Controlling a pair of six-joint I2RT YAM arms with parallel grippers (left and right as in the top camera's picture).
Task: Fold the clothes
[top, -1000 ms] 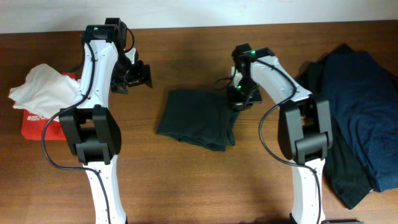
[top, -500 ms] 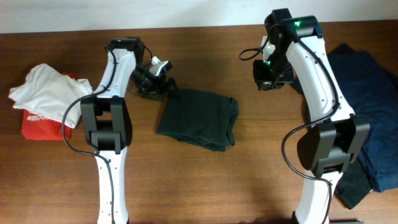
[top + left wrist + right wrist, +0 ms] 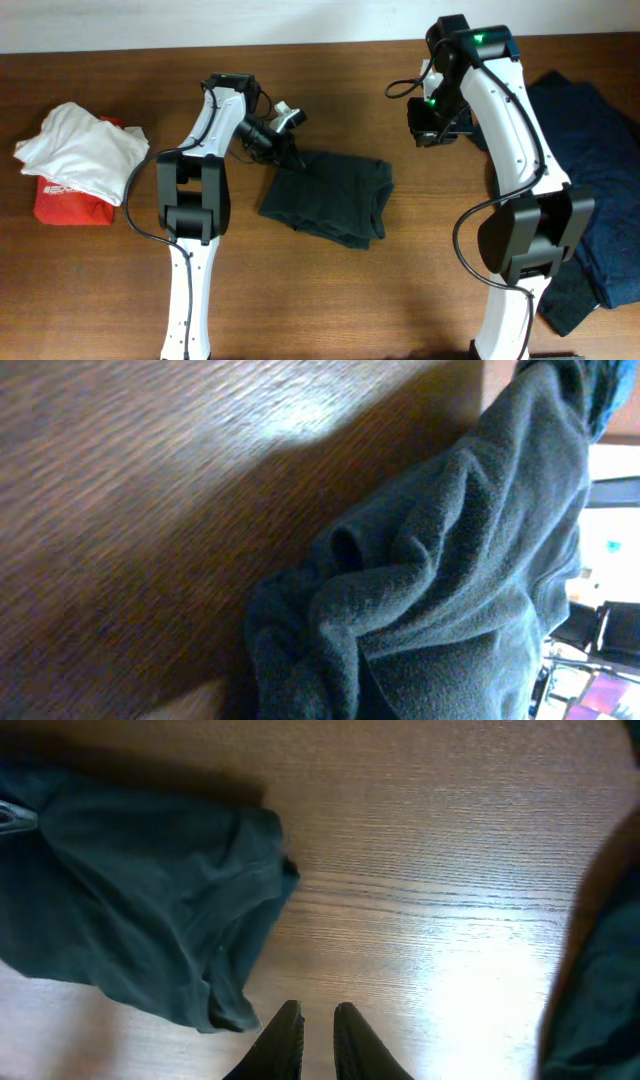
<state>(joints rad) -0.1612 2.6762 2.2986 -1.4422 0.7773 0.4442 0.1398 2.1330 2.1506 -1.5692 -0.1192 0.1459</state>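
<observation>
A dark green garment lies folded and rumpled on the wooden table, just left of centre. My left gripper is down at its upper-left corner and is shut on the cloth. In the left wrist view the green fabric bunches up right at the jaws. My right gripper hangs above bare wood to the upper right of the garment. Its fingers stand a narrow gap apart with nothing between them, and the garment lies off to their left.
A heap of dark blue clothes covers the table's right side; its dark edge shows in the right wrist view. At the far left a crumpled white cloth rests on a red item.
My left gripper moved right to the garment's upper-left corner and shut on it, and the garment shifted slightly right. The right gripper let go of the garment's right edge and rose away, then held still.
</observation>
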